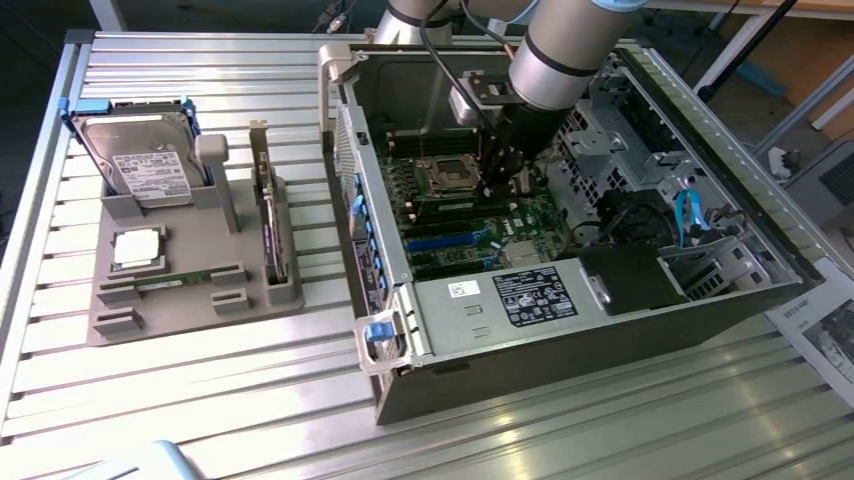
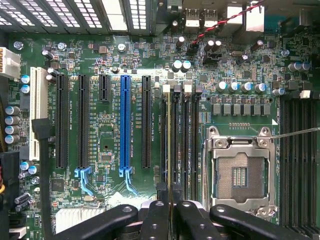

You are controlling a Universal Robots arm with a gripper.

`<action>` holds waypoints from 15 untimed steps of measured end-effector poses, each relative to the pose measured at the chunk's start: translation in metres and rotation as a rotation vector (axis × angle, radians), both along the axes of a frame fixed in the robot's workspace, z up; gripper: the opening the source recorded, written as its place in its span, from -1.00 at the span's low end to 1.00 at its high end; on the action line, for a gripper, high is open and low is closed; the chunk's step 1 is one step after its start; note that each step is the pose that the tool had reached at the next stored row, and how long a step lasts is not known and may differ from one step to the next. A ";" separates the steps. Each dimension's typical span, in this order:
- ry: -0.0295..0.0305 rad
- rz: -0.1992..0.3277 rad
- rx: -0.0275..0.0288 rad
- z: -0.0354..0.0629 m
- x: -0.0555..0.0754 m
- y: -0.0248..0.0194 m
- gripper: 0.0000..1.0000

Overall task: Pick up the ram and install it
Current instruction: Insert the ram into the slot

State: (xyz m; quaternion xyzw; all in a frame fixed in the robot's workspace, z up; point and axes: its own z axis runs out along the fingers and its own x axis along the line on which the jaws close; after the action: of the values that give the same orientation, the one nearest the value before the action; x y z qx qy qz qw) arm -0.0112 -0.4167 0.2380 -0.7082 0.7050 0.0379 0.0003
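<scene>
Black fingers [image 2: 156, 222] closed on the edge-on ram [image 2: 169, 145], over the memory slots [image 2: 186, 145].

The ram [image 2: 169, 145] stands edge-on along a black memory slot [image 2: 178, 145].

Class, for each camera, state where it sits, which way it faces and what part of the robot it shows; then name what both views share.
Exterior view: high beside the table, looking down into the open case; shows the arm inside it.
Wrist view: on the wrist, facing the motherboard square-on; shows the gripper closed on the edge-on ram.
Both show the motherboard and its socket.
</scene>
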 end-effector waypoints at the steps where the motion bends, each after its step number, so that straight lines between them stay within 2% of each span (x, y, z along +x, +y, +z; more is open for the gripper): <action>1: 0.0000 0.000 0.0001 0.0000 0.000 -0.0002 -0.76; 6: 0.0000 0.000 -0.0001 0.0000 0.000 -0.0013 -0.76; 15: 0.0000 0.000 -0.0002 -0.0001 0.000 -0.0008 -0.76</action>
State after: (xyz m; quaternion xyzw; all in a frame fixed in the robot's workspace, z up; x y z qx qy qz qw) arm -0.0112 -0.4175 0.2379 -0.7082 0.7050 0.0379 0.0002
